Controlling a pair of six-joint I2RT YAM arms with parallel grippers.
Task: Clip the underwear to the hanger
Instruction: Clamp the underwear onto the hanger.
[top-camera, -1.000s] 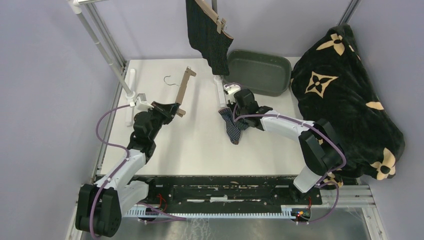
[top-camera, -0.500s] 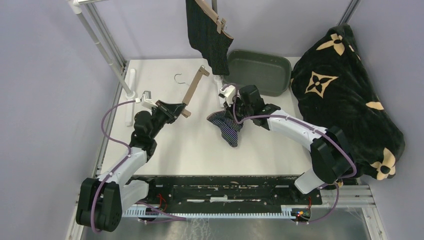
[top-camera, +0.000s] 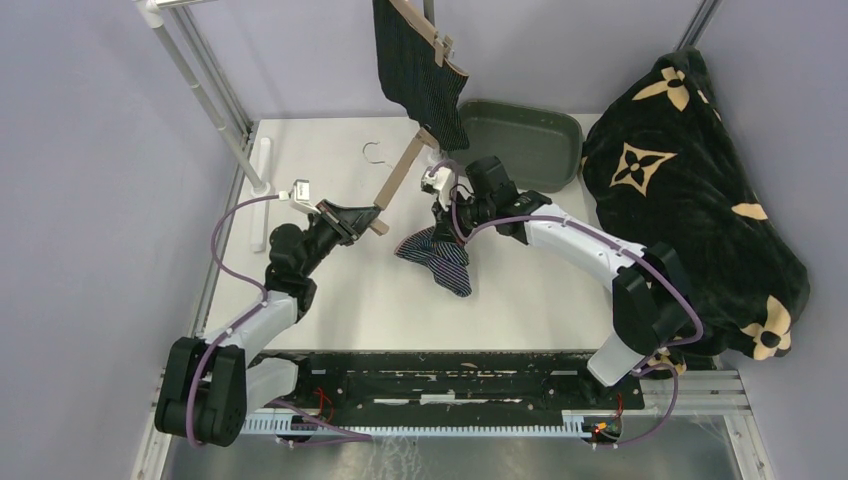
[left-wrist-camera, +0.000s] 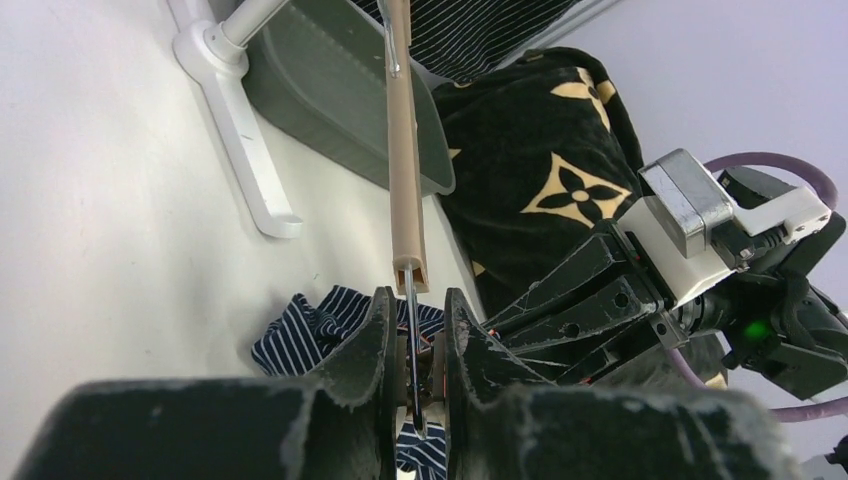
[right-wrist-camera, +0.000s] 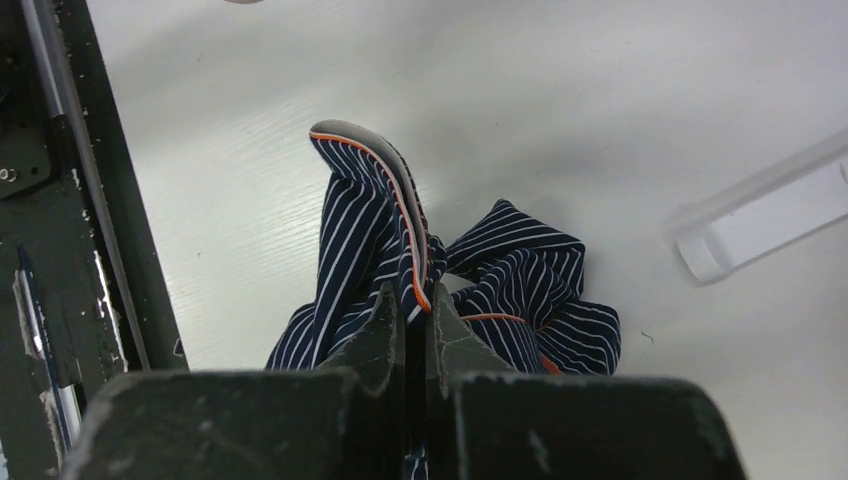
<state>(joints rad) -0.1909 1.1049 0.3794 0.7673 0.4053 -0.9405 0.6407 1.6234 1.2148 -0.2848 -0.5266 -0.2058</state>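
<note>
Pinching the navy underwear (right-wrist-camera: 520, 290) near the bin (top-camera: 520, 150), the right gripper (right-wrist-camera: 417, 315) is clamped on its hem, while the left gripper (left-wrist-camera: 415, 300) grips what seems the metal clip of the hanger (left-wrist-camera: 405, 170).

The hanger (top-camera: 403, 178) left of underwear (top-camera: 436, 258) — bin (top-camera: 540, 172) behind, blanket (top-camera: 690, 190) right.

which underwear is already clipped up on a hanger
The black pinstriped underwear, hanging clipped at the back; the navy striped underwear is bunched in the right pincer.
</note>
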